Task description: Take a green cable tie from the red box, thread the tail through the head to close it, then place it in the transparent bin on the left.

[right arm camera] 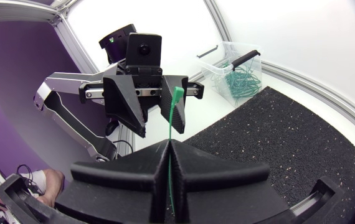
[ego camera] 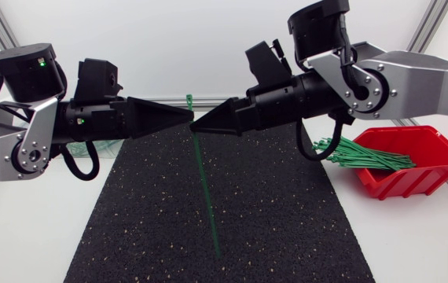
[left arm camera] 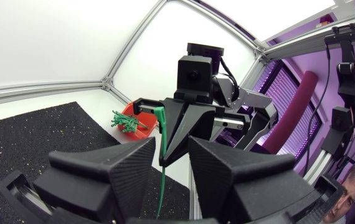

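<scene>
1. Currently in hand: the threading step. One green cable tie point(ego camera: 205, 185) is out of the red box point(ego camera: 432, 179) and not yet looped.
2. Right gripper point(ego camera: 199, 126): clamped on the tie a little below its head, strap pinched between both fingers.
3. Left gripper point(ego camera: 186, 115): tip to tip with the right. Its fingers point(left arm camera: 127, 165) stand apart with the strap running through the gap, so nothing is gripped.
4. Tie: upright above the black mat point(ego camera: 287, 220), head above the two grippers, long tail hanging straight down.
5. Stock: a bundle of spare ties point(ego camera: 365, 156) lies in the red box.
6. Transparent bin point(right arm camera: 224, 59): beyond the mat's far corner on the left, holding closed ties.
7. Next move, as judged: the left gripper must take hold of the strap so the tail can be bent up to the head. Alignment will be fine work.
</scene>
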`<move>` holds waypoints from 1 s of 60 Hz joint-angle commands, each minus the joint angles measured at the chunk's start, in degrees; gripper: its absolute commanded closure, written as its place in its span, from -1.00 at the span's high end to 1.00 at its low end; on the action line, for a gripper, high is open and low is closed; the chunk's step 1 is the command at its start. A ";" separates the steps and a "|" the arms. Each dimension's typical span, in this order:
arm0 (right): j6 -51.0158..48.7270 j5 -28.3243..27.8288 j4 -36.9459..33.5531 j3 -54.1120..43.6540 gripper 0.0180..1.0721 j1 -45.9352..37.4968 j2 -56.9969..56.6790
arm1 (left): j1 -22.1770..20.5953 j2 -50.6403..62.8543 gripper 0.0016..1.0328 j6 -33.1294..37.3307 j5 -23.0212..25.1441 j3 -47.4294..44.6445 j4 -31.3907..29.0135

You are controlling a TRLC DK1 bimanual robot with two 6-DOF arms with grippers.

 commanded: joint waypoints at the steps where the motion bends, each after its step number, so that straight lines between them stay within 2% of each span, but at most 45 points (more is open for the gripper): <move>1: 1.68 -0.07 0.67 -1.93 -0.89 -0.40 -0.97 | 0.11 -1.27 -0.30 -1.90 0.13 -1.22 1.36; 13: 2.21 -0.42 1.28 -2.28 -0.89 -0.66 -0.44 | 0.11 -1.53 -0.39 -2.78 0.04 -1.48 2.33; 19: 3.53 -0.60 2.87 -2.63 -0.89 -1.10 -0.70 | -0.16 -1.53 -0.53 -2.78 -0.05 -1.66 2.59; 28: 3.70 -0.69 3.04 -2.81 -0.89 -1.10 -0.88 | -0.60 -1.45 -0.55 -2.78 -0.14 -1.83 2.68; 36: 3.97 -0.69 3.22 -2.81 -0.89 -1.28 -0.97 | -0.60 -1.27 -0.72 -2.78 -0.14 -1.83 3.12; 46: 4.06 -0.77 3.30 -2.98 -0.89 -1.28 -1.32 | -0.77 -1.09 -0.73 -2.78 -0.05 -1.92 3.29; 50: 4.06 -0.95 3.39 -3.16 -0.89 -1.28 -1.49 | -0.86 -1.09 -0.83 -2.78 -0.14 -1.92 3.29; 60: 4.23 -0.95 3.48 -3.42 -0.89 -1.10 -1.76 | -1.30 -1.01 -0.83 -2.87 -0.14 -1.83 3.29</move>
